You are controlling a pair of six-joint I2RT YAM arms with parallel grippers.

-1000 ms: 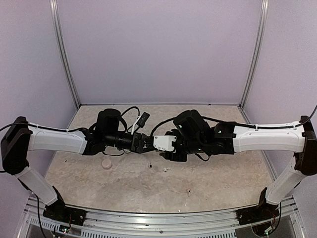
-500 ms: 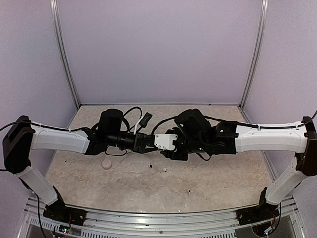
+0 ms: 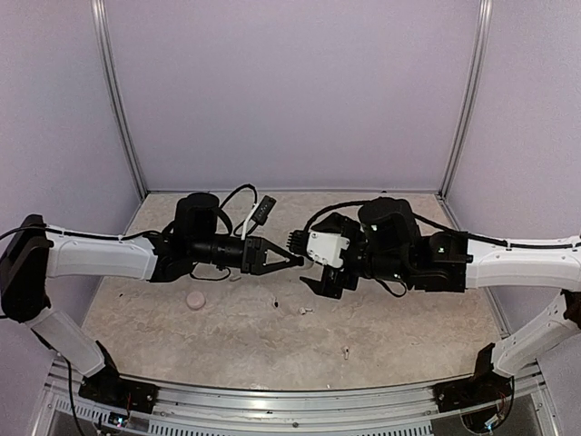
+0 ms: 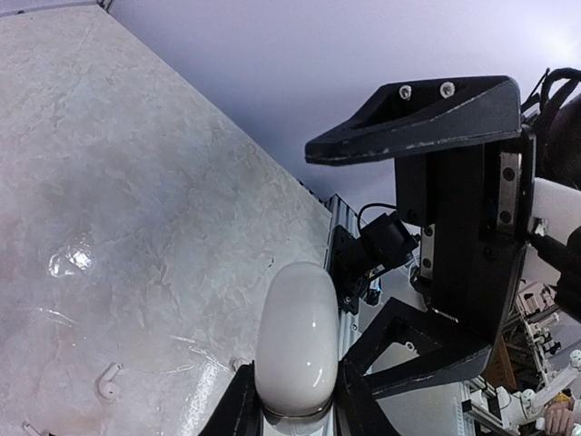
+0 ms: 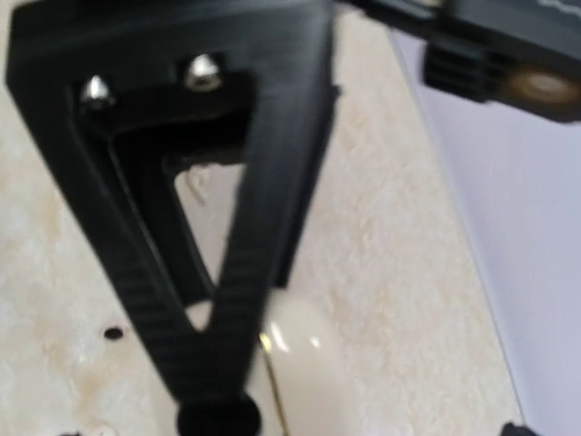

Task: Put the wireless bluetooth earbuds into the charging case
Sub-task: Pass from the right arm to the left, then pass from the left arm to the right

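Observation:
A white pebble-shaped charging case [image 4: 295, 341] is held above the table, and my left gripper [image 4: 295, 404] is shut on its base. In the top view that gripper [image 3: 289, 260] points right at mid-table. My right gripper [image 3: 307, 263] faces it with its jaws wide apart and nothing between them. Its black fingers [image 4: 427, 118] stand off from the case. The blurred right wrist view shows the case [image 5: 313, 363] behind a black finger of the left gripper. Tiny pale earbuds lie on the table: one [image 3: 275, 304], a second [image 3: 304, 312] and a third [image 3: 346, 351].
A pink round case [image 3: 194, 299] lies on the table under the left arm. In the left wrist view one earbud [image 4: 109, 386] lies on the marbled table [image 4: 136, 182]. Purple walls close in the back and sides. An aluminium rail [image 3: 290, 413] runs along the near edge.
My right gripper opened wide and drew back to the right, away from the case. My left gripper tightened on the case and kept it, rising slightly.

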